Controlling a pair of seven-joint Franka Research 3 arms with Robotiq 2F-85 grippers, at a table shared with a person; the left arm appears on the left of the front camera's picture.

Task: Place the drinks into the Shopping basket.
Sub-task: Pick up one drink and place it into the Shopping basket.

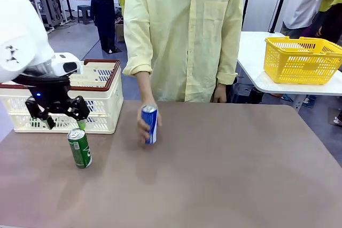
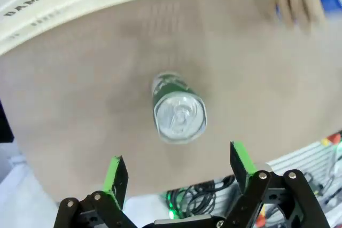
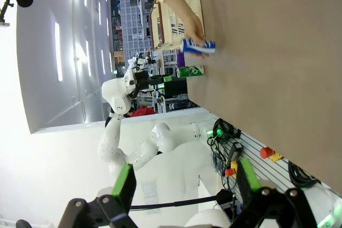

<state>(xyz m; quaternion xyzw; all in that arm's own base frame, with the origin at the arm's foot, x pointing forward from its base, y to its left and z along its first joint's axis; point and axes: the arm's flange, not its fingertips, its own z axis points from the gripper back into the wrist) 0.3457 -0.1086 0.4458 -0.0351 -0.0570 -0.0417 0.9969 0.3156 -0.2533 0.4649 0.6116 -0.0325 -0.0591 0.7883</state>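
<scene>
My left tool point(image 1: 65, 123) hangs with its jaws wide apart and grips nothing, just in front of the near wall of the Shopping basket point(image 1: 109, 100). Directly below this tool a dark green can point(image 1: 79, 148) stands upright on the tabletop point(image 1: 230, 174), near the basket's front wall but apart from it. To the right of the basket, a person's hand point(image 1: 142, 128) holds a blue can point(image 1: 150, 124) upright just above the tabletop. My right tool point(image 3: 186, 181) is open too and empty, well apart from the basket.
</scene>
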